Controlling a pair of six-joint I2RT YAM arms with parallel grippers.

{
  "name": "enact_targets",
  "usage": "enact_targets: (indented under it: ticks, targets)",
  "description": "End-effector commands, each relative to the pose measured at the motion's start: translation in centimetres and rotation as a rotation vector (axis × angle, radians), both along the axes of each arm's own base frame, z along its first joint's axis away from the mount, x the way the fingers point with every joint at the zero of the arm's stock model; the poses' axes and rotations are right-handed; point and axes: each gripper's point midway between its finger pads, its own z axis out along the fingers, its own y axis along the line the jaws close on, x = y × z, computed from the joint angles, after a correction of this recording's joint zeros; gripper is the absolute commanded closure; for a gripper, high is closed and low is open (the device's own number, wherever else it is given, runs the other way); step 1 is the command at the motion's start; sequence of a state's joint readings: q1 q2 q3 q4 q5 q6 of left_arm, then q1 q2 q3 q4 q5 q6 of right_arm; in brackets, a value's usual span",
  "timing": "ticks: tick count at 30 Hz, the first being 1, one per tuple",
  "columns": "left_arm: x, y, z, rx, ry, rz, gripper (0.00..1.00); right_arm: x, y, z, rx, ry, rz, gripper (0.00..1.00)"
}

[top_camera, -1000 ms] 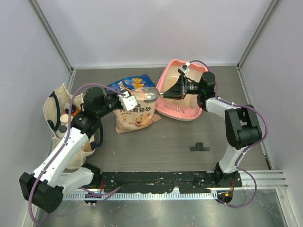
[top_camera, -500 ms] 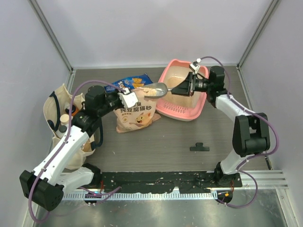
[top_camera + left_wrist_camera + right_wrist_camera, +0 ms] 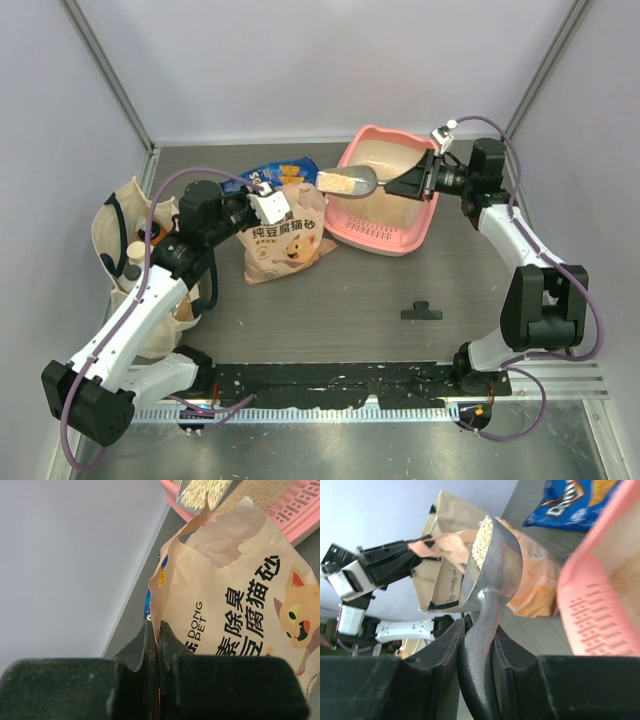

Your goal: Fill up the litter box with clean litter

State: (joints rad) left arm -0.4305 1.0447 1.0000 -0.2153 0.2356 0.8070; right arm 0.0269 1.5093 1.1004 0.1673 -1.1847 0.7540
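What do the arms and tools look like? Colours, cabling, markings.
The left arm and right arm: white link shells, black joints, a loose purple cable along each. The left tool and right tool: matte black, two tapered fingers, a small white module behind. No markings legible.

1. Across the centre and lower middle of the top view the table (image 3: pixel 320 320) is open for passing. Only a small black clip (image 3: pixel 421 311) lies there, right of centre.
2. Upper centre is tight: the litter bag (image 3: pixel 285 240) stands just beside the litter box (image 3: pixel 380 238), with the blue chip bag (image 3: pixel 270 178) behind it.
3. The scoop (image 3: pixel 350 181), clamped in my right gripper (image 3: pixel 479 627), hangs over the box's left rim.
4. My left gripper (image 3: pixel 262 204) pinches the bag's top edge and blocks that side.
5. The tote bag (image 3: pixel 105 225) fills the left edge.
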Motion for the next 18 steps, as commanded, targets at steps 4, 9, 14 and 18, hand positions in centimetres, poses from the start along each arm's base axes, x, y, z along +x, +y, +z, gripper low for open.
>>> enact_targets:
  ticks: [4,9,14,18]
  targets:
    - [-0.2,-0.1,12.9,-0.174,-0.361,-0.007,1.0,3.4,-7.7,-0.2,-0.208,-0.11,-0.197,0.98]
    - [-0.7,-1.0,14.2,-0.209,-0.372,-0.044,1.0,4.2,-11.7,-4.0,-0.521,-0.127,-0.307,0.98]
    - [-1.4,-1.5,15.0,-0.223,-0.385,-0.077,1.0,5.5,-14.9,-3.6,-0.758,-0.18,-0.439,0.98]
    - [-2.0,-1.8,15.0,-0.231,-0.382,-0.103,1.0,6.2,-16.7,-2.5,-0.917,-0.25,-0.533,0.98]
